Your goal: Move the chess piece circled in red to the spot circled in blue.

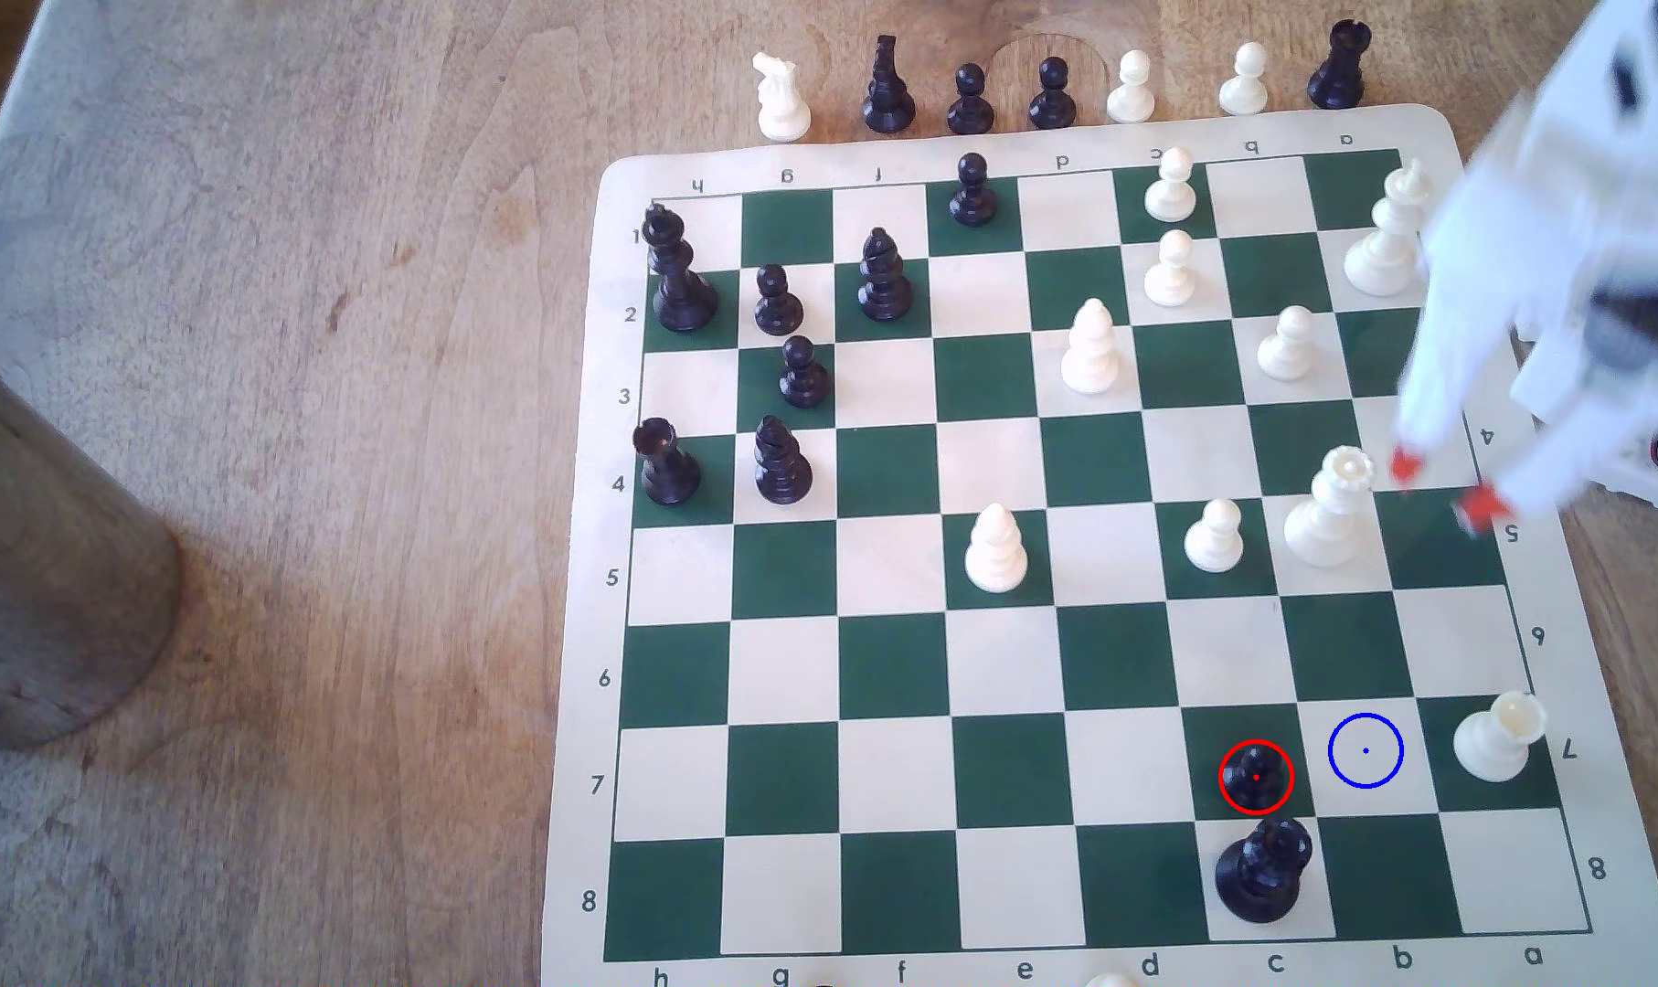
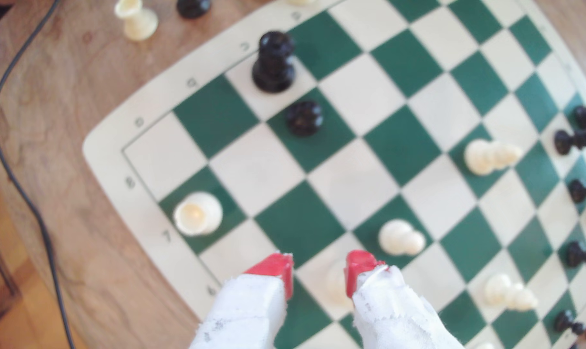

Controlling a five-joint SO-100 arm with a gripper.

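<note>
The chess piece, a small black pawn [image 1: 1255,776], stands inside the red ring on a dark green square near the board's front right in the exterior view. The spot [image 1: 1366,751], a cream square with a blue ring, lies just to its right in that view and is bare. My gripper [image 1: 1442,487] has red-tipped white fingers and hovers open and empty several squares behind the spot, near the board's right edge. The wrist view shows the pawn [image 2: 304,118] well ahead of the open gripper [image 2: 318,268].
A taller black crowned piece [image 1: 1262,868] stands directly in front of the pawn. A white rook [image 1: 1495,750] sits right of the spot. A white queen [image 1: 1328,512] and a white pawn [image 1: 1215,536] stand just left of the gripper. Captured pieces line the table behind the board.
</note>
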